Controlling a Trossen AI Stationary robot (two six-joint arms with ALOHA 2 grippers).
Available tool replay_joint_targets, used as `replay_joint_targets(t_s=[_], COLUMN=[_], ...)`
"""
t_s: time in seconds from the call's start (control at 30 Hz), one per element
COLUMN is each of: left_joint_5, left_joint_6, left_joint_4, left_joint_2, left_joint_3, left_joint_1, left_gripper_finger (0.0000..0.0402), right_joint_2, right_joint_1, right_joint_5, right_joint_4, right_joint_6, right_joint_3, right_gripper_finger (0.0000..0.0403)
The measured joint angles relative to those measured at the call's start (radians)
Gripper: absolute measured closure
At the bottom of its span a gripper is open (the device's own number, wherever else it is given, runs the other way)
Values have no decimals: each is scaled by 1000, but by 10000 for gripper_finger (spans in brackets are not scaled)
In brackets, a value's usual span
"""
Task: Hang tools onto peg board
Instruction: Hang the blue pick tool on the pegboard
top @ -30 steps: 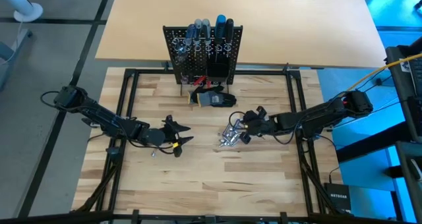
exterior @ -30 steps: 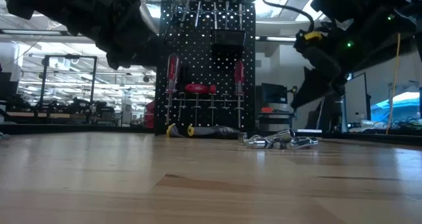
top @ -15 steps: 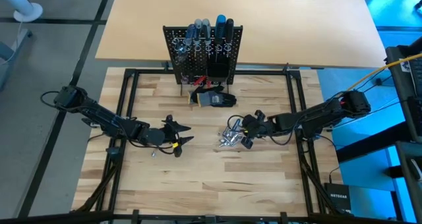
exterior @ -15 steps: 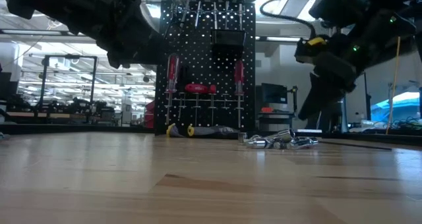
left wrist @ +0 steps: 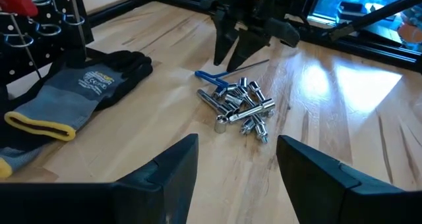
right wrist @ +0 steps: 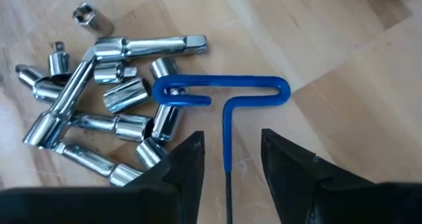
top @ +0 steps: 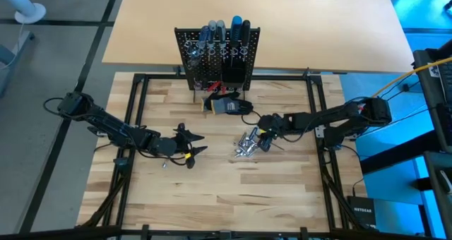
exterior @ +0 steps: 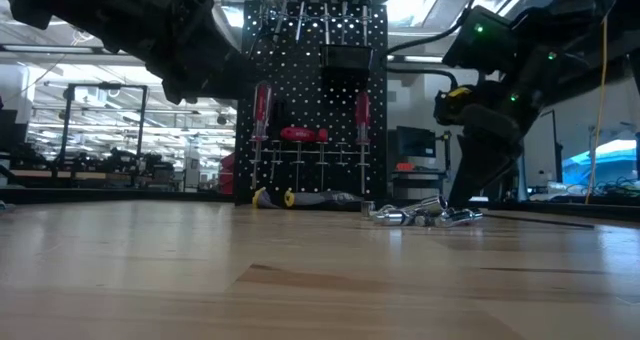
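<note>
The black peg board (top: 217,56) stands upright at the table's far side. Screwdrivers (top: 220,30) stick up from its rings, and red-handled ones (exterior: 262,110) hang on its front. A heap of shiny silver pieces (right wrist: 105,112) lies mid-table with a blue T-handled key (right wrist: 224,92) beside it. My right gripper (right wrist: 231,137) is low over the key. It is open, one finger on each side of the key's thin shaft (right wrist: 227,174), apart from it. My left gripper (top: 194,145) waits open left of the heap.
A grey-black glove (top: 229,106) with a yellow cuff lies on the table in front of the peg board's foot, just beyond the heap. Black frame rails (top: 314,127) run along the table's sides. Bare wood lies toward the near edge (top: 226,198).
My right gripper has come down toward the heap of silver pieces and spread its fingers over the blue key. The key has come down onto the table. The heap and my left gripper have kept still.
</note>
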Motion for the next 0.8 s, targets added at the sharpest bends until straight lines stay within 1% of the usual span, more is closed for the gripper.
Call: replay_joint_targets(t_s=[0.23,0.33,0.47,0.63,0.7,0.8], left_joint_5=[0,0,0,0,0,0], left_joint_6=[-1,-1,-1,-1,-1,-1], left_joint_4=[-5,-5,-4,-9,-20,-18], left_joint_2=[0,0,0,0,0,0], left_joint_3=[0,0,0,0,-1,-1], left_joint_1=[0,0,0,0,0,0], left_gripper_finger=[205,205,205,205,205,205], right_joint_2=[4,33,98,133,137,138], right_joint_1=[-3,-3,-3,-3,-3,-2], right_joint_5=[0,3,11,16,18,19], right_joint_4=[11,14,73,88,89,94], right_joint_6=[-22,-24,-47,-64,-65,-70], right_joint_3=[0,-1,-1,1,2,2], right_gripper_finger=[275,282,286,289,302,342])
